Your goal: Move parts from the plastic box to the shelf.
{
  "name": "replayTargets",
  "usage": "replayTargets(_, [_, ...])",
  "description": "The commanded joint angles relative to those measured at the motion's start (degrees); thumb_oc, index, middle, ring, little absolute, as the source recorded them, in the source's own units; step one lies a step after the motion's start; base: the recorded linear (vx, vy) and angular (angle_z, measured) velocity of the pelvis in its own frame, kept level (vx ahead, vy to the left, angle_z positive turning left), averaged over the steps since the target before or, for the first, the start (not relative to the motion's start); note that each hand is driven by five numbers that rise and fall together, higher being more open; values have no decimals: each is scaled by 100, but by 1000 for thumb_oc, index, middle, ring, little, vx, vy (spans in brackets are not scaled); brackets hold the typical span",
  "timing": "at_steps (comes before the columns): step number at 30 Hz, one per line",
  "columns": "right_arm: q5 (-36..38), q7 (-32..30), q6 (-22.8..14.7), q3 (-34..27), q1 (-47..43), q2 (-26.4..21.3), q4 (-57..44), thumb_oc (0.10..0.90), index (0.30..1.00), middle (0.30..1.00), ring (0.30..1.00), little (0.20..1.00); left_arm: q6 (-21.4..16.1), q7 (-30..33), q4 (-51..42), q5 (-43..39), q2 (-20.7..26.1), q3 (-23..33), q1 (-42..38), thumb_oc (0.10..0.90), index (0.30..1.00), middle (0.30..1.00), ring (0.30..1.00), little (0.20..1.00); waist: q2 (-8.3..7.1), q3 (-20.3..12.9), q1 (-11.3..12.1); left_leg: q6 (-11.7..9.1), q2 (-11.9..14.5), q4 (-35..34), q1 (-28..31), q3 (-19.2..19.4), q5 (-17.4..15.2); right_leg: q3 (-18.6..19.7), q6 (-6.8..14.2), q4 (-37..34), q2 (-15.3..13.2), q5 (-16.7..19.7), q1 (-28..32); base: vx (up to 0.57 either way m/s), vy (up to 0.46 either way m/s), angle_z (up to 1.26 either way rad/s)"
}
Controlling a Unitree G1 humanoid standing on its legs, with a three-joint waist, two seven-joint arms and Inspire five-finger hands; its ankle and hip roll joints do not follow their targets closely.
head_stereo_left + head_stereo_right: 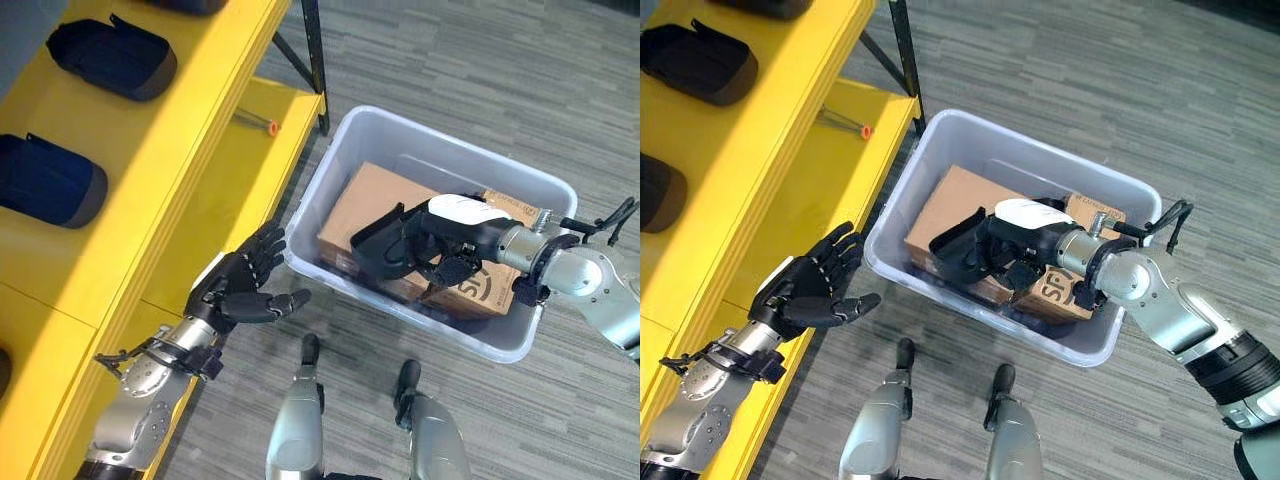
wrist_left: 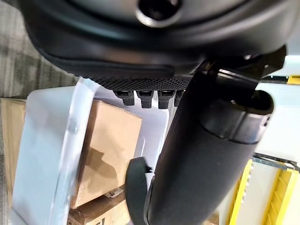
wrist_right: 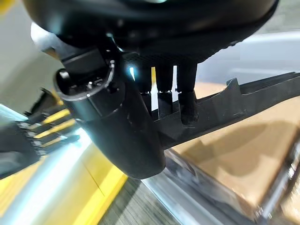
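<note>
Reaching into the plastic box (image 1: 520,340), the right hand (image 1: 445,240) has its fingers curled round a hollow black part (image 1: 380,243) above the cardboard cartons (image 1: 365,205) at about 3 o'clock in the left eye view; the right wrist view shows the fingers (image 3: 187,101) hooked over the part's edge. Nearer, at about 7 o'clock, the left hand (image 1: 240,290) hangs with its fingers spread and relaxed, holding nothing, between the box rim and the yellow shelf (image 1: 200,130). Farther off, toward 10 o'clock, dark hollow parts (image 1: 110,57) already lie on the shelf, and a small orange-tipped tool (image 1: 258,124) lies on a lower board toward 12 o'clock. The grip appears to take only one edge of the part, so it could swing or slip on lifting, and it might catch the box wall on the way across to the shelf. How much of the part lies under the palm cannot be made out, and the box floor beneath the cartons is hidden.
</note>
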Motion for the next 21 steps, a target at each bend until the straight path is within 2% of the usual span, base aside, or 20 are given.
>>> replayTargets(1, [263, -229, -303, -280, -291, 253, -196, 400, 300, 300, 300, 300, -278, -135, -156, 141, -42, -127, -85, 900, 1000, 1000, 1000, 1000, -187, -990, 0, 79, -15, -528, -90, 99, 255, -273, -155, 161, 219, -598, 362, 128, 51, -2])
replayTargets(6, [482, 3, -167, -367, -249, 482, -230, 400, 300, 300, 300, 300, -155, -259, -158, 574, -106, -138, -83, 900, 1000, 1000, 1000, 1000, -196, -1276, -70, 59, 0, -639, 173, 155, 255, -255, -125, -63, 208, -490, 618, 104, 57, -1])
replayTargets(10, [784, 278, 151, -360, -260, 623, -357, 400, 300, 300, 300, 300, -146, -586, -171, 1028, 32, -160, -114, 900, 1000, 1000, 1000, 1000, -185, -1471, -108, 45, 17, -715, 360, 212, 246, -268, -87, -239, 179, -403, 796, 80, 66, -4])
replayTargets(13, [1251, 697, 728, -184, -362, 770, -272, 400, 300, 300, 300, 300, -639, -486, -273, 1587, 404, -135, -262, 900, 1000, 1000, 1000, 1000, -148, -1695, -121, 24, 42, -814, 608, 295, 228, -331, -28, -394, 96, -324, 996, 86, 77, -2])
replayTargets(15, [1276, 800, 803, -132, -370, 836, -244, 400, 300, 300, 300, 300, -798, -356, -285, 1761, 475, -96, -329, 900, 1000, 1000, 1000, 1000, -150, -1725, -123, 25, 46, -832, 665, 317, 224, -360, -13, -419, 78, -314, 1051, 45, 31, -2])
replayTargets(17, [1454, 949, 1090, -28, -402, 960, -251, 400, 300, 300, 300, 300, -1188, -224, -304, 2191, 660, -43, -522, 900, 1000, 1000, 1000, 1000, -170, -1795, -130, 18, 56, -886, 771, 349, 220, -383, 12, -487, 62, -283, 1137, 41, 13, -2])
replayTargets(21, [1738, 1007, 1286, 179, -414, 1106, -221, 400, 300, 300, 300, 300, -1706, 84, -324, 2968, 1021, -86, -820, 900, 1000, 1000, 1000, 1000, -214, -1890, -156, 7, 72, -948, 907, 374, 196, -399, 41, -592, 63, -240, 1267, 30, -1, -3])
